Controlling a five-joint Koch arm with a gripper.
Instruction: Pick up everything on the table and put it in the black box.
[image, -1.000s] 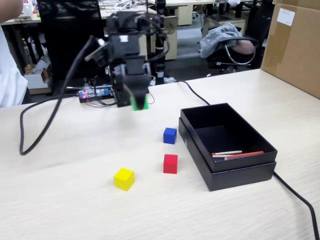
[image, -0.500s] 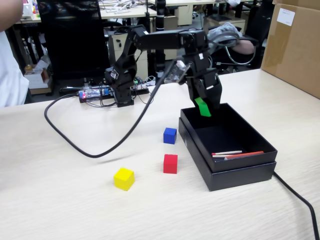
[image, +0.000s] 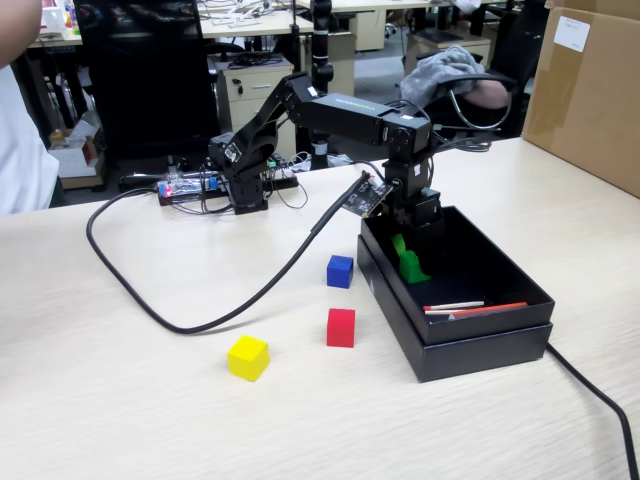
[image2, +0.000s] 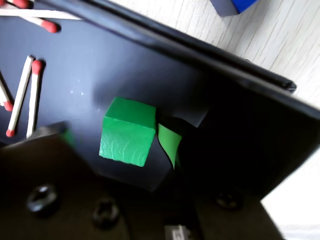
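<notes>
My gripper (image: 404, 248) reaches down into the black box (image: 480, 350) at its far left end and stands open. The green cube (image: 411, 267) rests on the box floor between the jaws. In the wrist view the green cube (image2: 127, 137) sits close beside the green-padded jaw, and the other jaw is well apart from it, so my gripper (image2: 117, 140) does not grip it. On the table (image: 120, 400), left of the box, stand the blue cube (image: 340, 271), the red cube (image: 341, 327) and the yellow cube (image: 247, 357). The blue cube (image2: 232, 5) shows just beyond the box wall (image2: 225, 75).
Thin red and white sticks (image: 470, 308) lie inside the box at its near end, and the sticks (image2: 25, 95) also show in the wrist view. A black cable (image: 200, 320) loops across the table left of the cubes. Another cable (image: 600, 400) runs by the box's right corner. A cardboard box (image: 590, 90) stands far right.
The arm swung right from above the table to the black box and lowered into it. The jaws opened and the green cube now rests on the box floor.
</notes>
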